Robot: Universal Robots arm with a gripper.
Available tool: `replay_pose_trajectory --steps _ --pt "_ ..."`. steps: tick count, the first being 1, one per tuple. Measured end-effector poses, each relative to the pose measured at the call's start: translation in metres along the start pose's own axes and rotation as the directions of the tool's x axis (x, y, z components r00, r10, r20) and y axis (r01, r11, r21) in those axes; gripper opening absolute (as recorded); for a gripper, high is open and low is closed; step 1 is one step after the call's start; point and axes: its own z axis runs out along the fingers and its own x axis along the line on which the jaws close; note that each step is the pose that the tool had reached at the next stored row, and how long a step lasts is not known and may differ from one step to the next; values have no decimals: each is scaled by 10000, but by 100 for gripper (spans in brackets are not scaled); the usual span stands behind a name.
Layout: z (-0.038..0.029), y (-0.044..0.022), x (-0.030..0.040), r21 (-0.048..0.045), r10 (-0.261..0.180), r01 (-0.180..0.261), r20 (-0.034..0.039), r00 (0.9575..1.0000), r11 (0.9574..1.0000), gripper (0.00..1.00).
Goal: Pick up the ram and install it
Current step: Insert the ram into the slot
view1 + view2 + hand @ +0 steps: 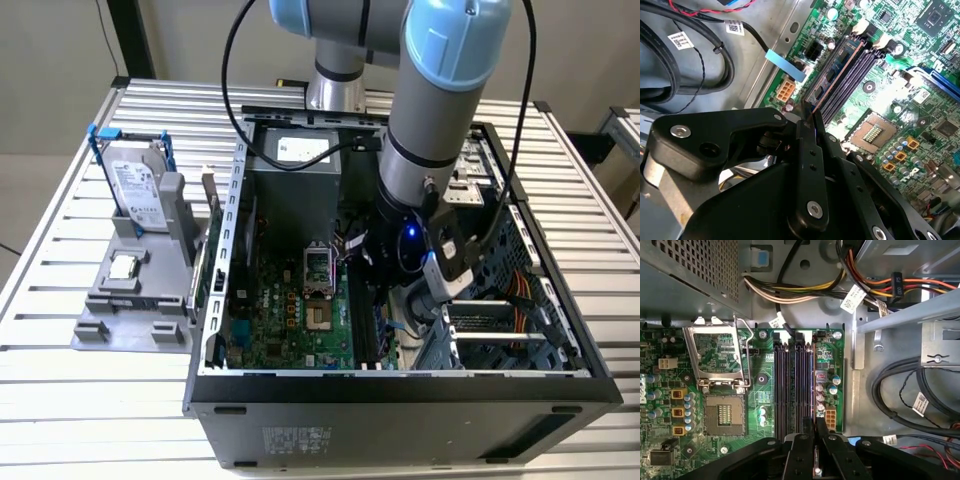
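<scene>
The ram [836, 76] is a thin dark stick with a copper-coloured edge. It stands on edge along the outermost memory slot [813, 385], the one nearest the motherboard's edge. My gripper [811, 122] is shut on the ram's middle, with the black fingers [824, 432] pressed to its two flat sides. I cannot tell whether the stick sits fully down in the slot. In the exterior view my arm's wrist [425, 160] reaches down into the open computer case [400, 395], over the slots.
Beside the memory slots the processor socket [722, 415] lies with its metal frame [720, 352] lifted. Cable bundles [805, 287] run past the slots' far end and black cables [685, 65] along the case floor. A hard drive [140, 190] and a processor chip [122, 266] rest on a grey fixture outside the case.
</scene>
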Motion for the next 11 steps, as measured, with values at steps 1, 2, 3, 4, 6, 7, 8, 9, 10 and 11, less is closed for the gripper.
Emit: replay_pose_trajectory --steps 1,2,3,4,6,7,8,9,10,11 --pt "2 0 3 0 2 -2 0 10000 10000 0" --pt "3 0 4 0 3 -3 0 10000 10000 0" --pt "4 0 4 1 3 -3 0 10000 10000 0" --pt "7 0 5 -1 4 -4 -1 10000 10000 0" --pt "13 0 6 -1 15 -15 -5 10000 10000 0" --pt "15 0 6 0 23 -23 -6 10000 10000 0" --pt "18 0 6 -1 31 -31 -7 10000 10000 0" --pt "21 0 7 -2 38 -38 -7 10000 10000 0" --pt "22 0 8 0 45 -45 -8 10000 10000 0" --pt "23 0 11 1 52 -52 -9 10000 10000 0"
